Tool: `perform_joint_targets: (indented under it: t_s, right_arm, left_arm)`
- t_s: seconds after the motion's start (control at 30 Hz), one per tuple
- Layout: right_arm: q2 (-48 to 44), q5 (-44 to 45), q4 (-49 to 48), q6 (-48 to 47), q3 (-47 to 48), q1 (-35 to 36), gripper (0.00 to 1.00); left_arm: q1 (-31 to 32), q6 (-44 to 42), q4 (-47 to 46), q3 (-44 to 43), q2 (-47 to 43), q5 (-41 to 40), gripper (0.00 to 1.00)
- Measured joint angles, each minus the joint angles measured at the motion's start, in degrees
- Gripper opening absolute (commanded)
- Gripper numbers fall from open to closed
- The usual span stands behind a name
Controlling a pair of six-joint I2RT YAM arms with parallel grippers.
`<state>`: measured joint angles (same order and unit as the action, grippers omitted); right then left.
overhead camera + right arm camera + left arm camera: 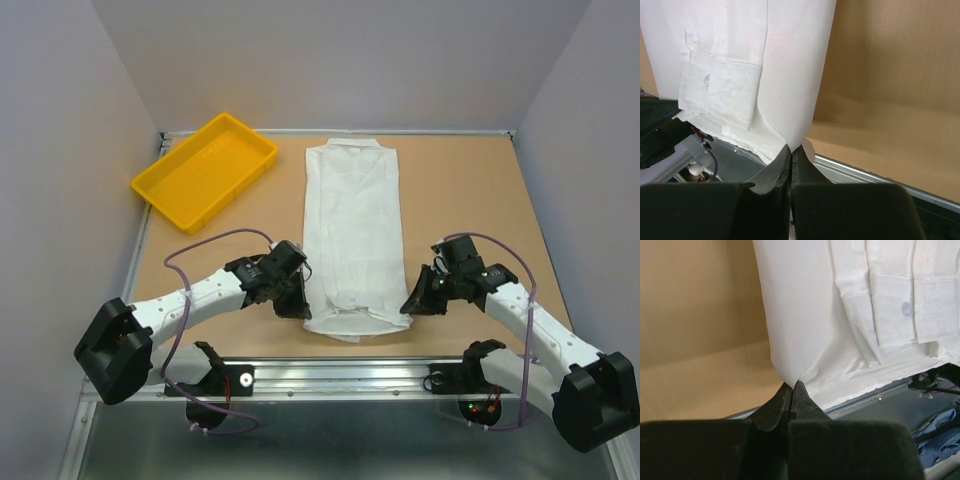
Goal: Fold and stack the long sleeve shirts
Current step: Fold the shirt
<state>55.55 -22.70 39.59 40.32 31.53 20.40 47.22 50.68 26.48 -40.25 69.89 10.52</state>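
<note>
One white long sleeve shirt (352, 235) lies on the table as a long narrow strip, collar at the far end, sleeves folded in over the body. My left gripper (297, 303) is shut on its near left corner; the left wrist view shows the shirt (805, 315) pinched between the tips of that gripper (791, 386), with a buttoned cuff (900, 310) lying on top. My right gripper (412, 303) is shut on the near right corner, and the right wrist view shows the fabric (790, 65) caught at the tips of that gripper (791, 148).
A yellow plastic tray (160, 190) sits empty at the far left of the brown table (470, 200). The metal rail of the table's near edge (340, 370) runs just under the shirt's hem. Grey walls close in both sides.
</note>
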Motion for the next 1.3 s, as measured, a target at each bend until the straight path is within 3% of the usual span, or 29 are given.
perform_joint_targets:
  t_s: [0.17,0.43,0.8,1.3]
  right_arm:
    - [2.0,1.9,2.3,0.0,6.5,0.0,0.01]
    - [13.1,6.9,1.7,-1.3,21.3,0.0,0.01]
    - [32.8,10.9,1.1,-5.7,41.3,-0.5,0.01]
    - [47.3,11.8,-2.1,-7.6,48.0,-5.0,0.01]
  left_arm:
    - [-0.8,-0.3,2.9,-4.2,1.0,-1.0,0.01]
    - [-9.1,-4.3,3.0,-15.2,6.1,-4.2,0.01]
    - [-18.1,-12.6,0.3,-31.0,21.4,-6.3,0.01]
    - [-22.8,-20.5,-4.7,-46.0,39.1,-4.7,0.05]
